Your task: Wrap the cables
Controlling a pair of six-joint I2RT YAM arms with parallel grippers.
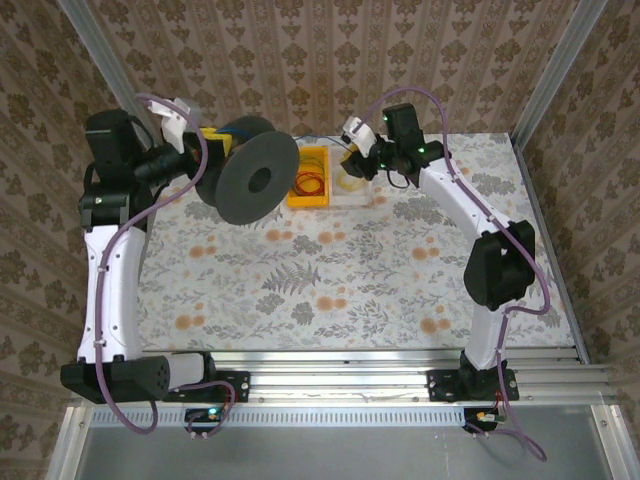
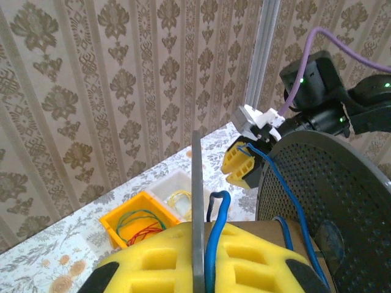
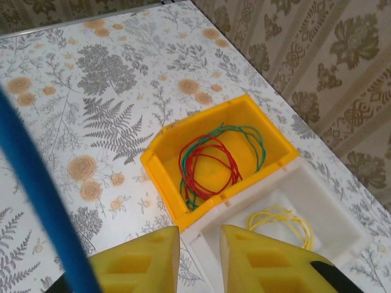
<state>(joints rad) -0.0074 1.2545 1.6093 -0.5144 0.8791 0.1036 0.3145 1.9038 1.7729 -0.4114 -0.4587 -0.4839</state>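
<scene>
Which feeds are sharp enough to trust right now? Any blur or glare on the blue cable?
Right wrist: the blue cable near the lens is a soft blur, the yellow bin sharp. Left wrist: spool and cable crisp, no glare. Top: even light, no harsh shadows on the table.

Floral table (image 1: pixel 330 270) carrying two bins
It is bearing a yellow bin (image 3: pixel 160 183) and a white bin (image 3: pixel 324 195), which are sitting side by side and touching near its far edge.
</scene>
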